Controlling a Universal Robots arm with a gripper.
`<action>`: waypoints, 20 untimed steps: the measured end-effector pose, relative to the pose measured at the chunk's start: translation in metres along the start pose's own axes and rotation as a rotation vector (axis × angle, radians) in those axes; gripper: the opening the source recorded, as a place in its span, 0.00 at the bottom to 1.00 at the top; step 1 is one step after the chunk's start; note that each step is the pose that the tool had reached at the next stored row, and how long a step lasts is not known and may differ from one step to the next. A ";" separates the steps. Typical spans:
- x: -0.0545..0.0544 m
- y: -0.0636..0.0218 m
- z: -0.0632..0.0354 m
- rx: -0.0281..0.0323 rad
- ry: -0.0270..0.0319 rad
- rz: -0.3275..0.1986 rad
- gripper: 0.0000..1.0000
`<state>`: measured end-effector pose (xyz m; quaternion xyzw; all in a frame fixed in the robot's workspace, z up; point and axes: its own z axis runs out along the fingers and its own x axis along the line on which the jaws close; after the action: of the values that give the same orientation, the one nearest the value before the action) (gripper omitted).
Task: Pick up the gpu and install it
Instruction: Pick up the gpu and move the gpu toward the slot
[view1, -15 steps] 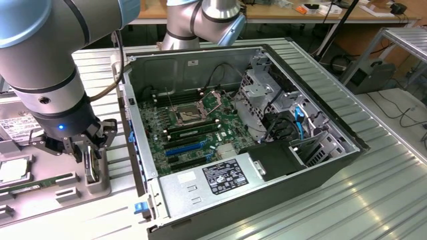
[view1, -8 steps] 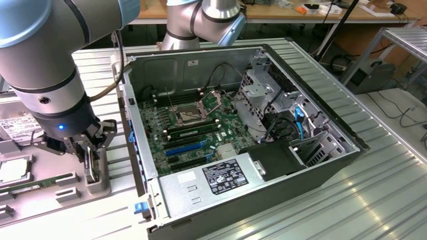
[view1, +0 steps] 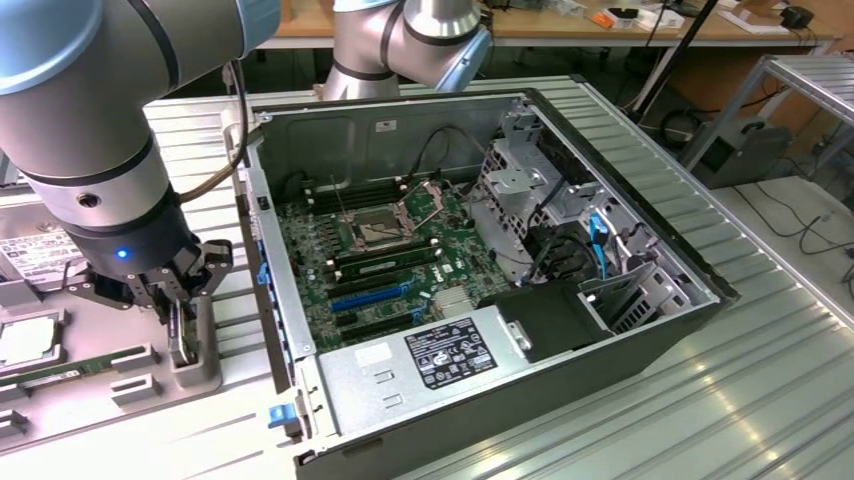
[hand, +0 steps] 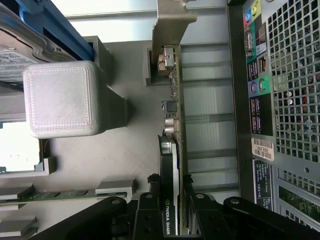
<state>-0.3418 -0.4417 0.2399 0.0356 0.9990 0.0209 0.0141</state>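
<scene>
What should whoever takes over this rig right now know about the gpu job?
Claw: down over the gpu, gripping it.
gpu: standing on edge in the grey holder tray, outside the open computer case, at the exterior view's left.
Done: claw brought to the card.
Left: gpu not lifted, not yet seated on the motherboard.

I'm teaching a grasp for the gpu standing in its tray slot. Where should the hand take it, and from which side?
Come from straight above. The gpu stands on its long edge in the grey tray, so its upper edge is the free one. Pinch across the two flat faces at the black cooler, away from the metal bracket at one end. The hand sits astride the card there.
</scene>
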 end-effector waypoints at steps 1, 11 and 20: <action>0.000 0.0000 0.0000 0.0001 0.0000 0.000 0.27; 0.000 0.0000 0.0000 0.0015 -0.0001 0.000 0.27; 0.000 0.0002 -0.0037 0.0018 -0.0001 0.000 0.27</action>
<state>-0.3418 -0.4417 0.2435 0.0356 0.9991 0.0200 0.0141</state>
